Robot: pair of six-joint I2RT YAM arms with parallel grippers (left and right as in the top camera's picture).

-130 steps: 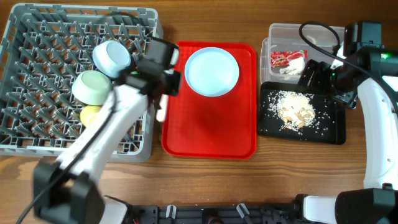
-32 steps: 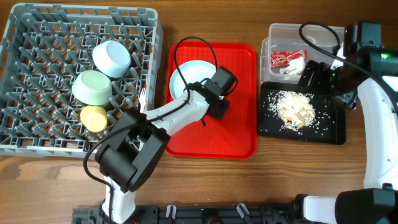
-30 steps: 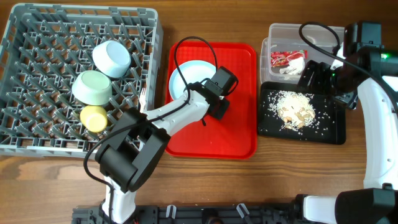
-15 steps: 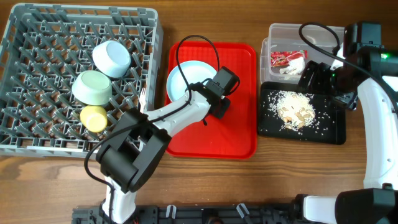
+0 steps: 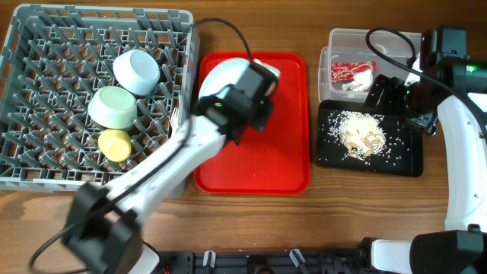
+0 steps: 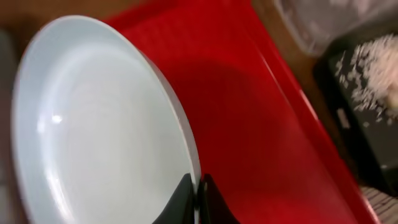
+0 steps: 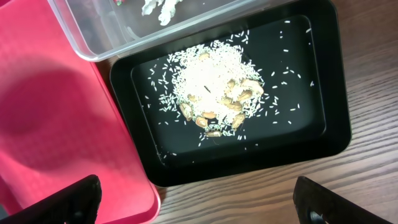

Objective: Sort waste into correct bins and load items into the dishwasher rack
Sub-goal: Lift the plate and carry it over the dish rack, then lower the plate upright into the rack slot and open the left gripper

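My left gripper (image 5: 245,97) is shut on the rim of the pale blue-white plate (image 5: 221,76) and holds it tilted above the far left of the red tray (image 5: 259,164). In the left wrist view the fingers (image 6: 198,199) pinch the plate (image 6: 93,124) edge. The grey rack (image 5: 46,76) holds the light blue bowl (image 5: 137,70), the green saucer-bowl (image 5: 112,106) and the yellow cup (image 5: 116,144). The clear tub (image 5: 338,38) holds the red wrapper (image 5: 351,71) and the napkin (image 5: 358,84). The black tray (image 5: 407,164) holds rice scraps (image 5: 361,137). My right gripper (image 5: 384,93) is open and empty above the black tray (image 7: 323,143).
A white utensil (image 5: 176,122) pokes out at the rack's right edge, partly hidden by my left arm. The red tray (image 7: 50,124) lies just left of the black tray. Bare wooden table runs along the front edge.
My left gripper has lifted the plate above the red tray, tilting it. The red tray shifted slightly left. The right arm has not moved.
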